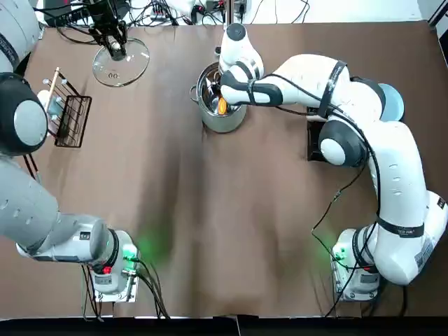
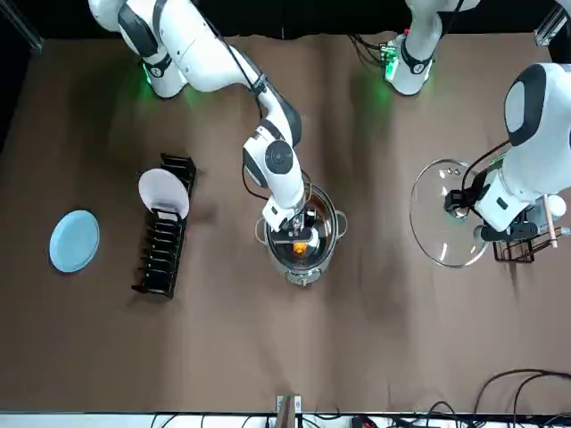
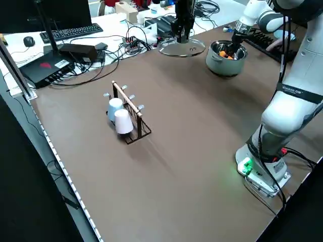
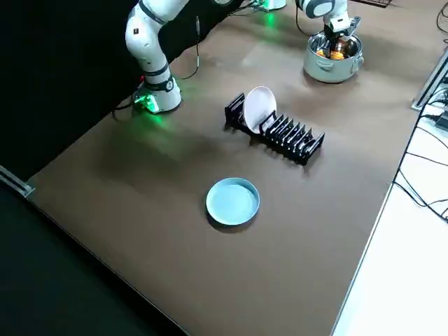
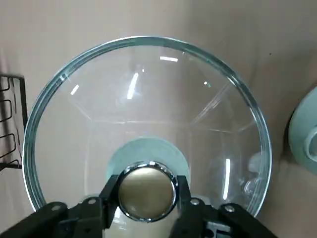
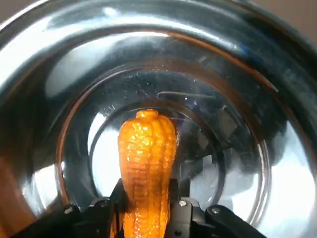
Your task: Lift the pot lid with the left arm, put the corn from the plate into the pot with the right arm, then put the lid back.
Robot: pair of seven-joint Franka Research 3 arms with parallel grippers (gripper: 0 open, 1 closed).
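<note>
The right end effector (image 2: 299, 239) reaches into the pot (image 1: 222, 124), clenched on the corn (image 6: 147, 158), which seems to hang just above the pot's floor. The left end effector (image 5: 147, 196) grips the lid (image 5: 148, 94) by its knob, well left of the pot, near the mug rack (image 1: 70, 120). I cannot tell whether the lid touches the worktop (image 1: 210, 224).
</note>
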